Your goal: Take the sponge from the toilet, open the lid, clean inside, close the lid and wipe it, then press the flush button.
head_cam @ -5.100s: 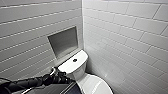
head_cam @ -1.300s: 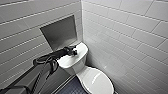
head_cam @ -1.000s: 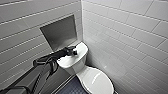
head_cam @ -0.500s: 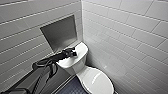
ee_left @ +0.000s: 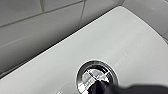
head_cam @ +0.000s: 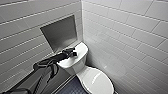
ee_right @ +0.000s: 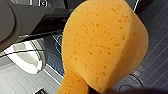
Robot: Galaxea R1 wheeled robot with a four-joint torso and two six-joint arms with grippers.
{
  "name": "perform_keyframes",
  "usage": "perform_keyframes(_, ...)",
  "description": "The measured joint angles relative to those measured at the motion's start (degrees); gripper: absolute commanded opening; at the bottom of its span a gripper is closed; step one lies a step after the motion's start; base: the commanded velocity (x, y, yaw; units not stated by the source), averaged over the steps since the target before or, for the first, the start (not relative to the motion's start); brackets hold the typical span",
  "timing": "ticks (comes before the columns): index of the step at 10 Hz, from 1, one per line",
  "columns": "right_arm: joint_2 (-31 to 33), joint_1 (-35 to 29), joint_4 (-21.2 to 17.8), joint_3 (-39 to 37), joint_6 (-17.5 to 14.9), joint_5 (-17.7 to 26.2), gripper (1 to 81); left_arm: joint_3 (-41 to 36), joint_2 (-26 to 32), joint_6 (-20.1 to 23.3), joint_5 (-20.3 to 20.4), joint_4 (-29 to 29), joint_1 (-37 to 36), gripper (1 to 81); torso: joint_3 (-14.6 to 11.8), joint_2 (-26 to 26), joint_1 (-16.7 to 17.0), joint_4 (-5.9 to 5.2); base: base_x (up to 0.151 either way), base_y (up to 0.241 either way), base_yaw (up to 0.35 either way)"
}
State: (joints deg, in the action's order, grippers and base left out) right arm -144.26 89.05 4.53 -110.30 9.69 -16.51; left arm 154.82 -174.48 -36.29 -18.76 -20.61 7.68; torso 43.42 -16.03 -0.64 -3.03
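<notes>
Tiled corner: left gripper (head_cam: pixel 73 53) is hovering at the toilet's (head_cam: pixel 81 62) flush button (ee_left: pixel 96 75), grip unclear; right gripper (ee_right: pixel 95 90) is pinching the sponge (ee_right: pixel 100 45).

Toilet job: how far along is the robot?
Looks near the end. The sponge is picked up, clear of the toilet, and the lid is down. In hand: the left gripper sits over the flush button on the tank. Whether it is pressed, or the bowl cleaned, I cannot tell.

glossy ceramic toilet (head_cam: pixel 96 80), shiny chrome flush button (ee_left: pixel 97 74), porous foam sponge (ee_right: pixel 100 45).
</notes>
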Motion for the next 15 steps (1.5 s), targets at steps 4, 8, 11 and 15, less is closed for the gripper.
perform_keyframes(4,-0.22,0.00,0.00,-0.21,0.00,-0.05,1.0,-6.23,1.69,0.00,-7.14,3.80,-4.16,1.0,0.02,0.02,0.00,0.00,0.000,0.000,0.000)
perform_keyframes(8,-0.28,-0.52,-0.02,-0.21,0.01,0.00,1.0,-27.67,11.62,0.00,-8.77,6.16,-5.12,1.0,0.02,0.02,-0.02,0.00,0.000,0.000,0.000)
perform_keyframes(11,-0.15,-0.94,-0.02,-0.26,0.01,-0.05,1.0,-47.91,22.11,0.00,-8.98,7.56,-6.89,1.0,0.02,0.02,-0.02,0.02,0.000,0.000,0.000)
perform_keyframes(15,-0.22,-0.96,-0.02,-1.58,0.04,0.00,1.0,-69.40,40.11,0.00,-9.65,8.16,-0.72,1.0,0.02,0.02,-0.02,0.02,0.000,0.000,0.000)
